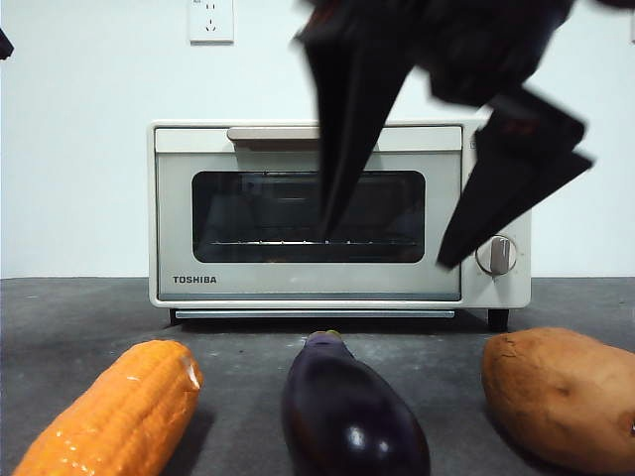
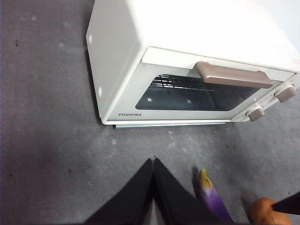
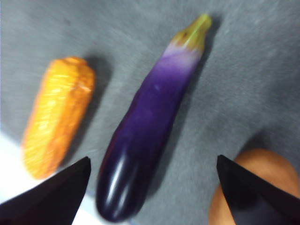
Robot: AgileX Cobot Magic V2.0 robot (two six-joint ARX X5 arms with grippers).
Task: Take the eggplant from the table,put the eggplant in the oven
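Jaws spread wide, my right gripper hangs above the eggplant, which lies on the table between corn and sweet potato. My left gripper waits pressed together before the closed oven.

1. We see an orange corn cob lying on the dark surface at the front view's lower left, long axis angled away from the camera.
2. Brown sweet potato at lower right, cut off by the frame edge.
3. We note the two are well apart, on opposite sides.
4. White wall socket high on the pale wall behind.
5. In the right wrist view we get the corn blurred, ridged kernels showing; sweet potato only a partial orange-brown lump.
6. Left wrist view: just a sliver of sweet potato at the edge.
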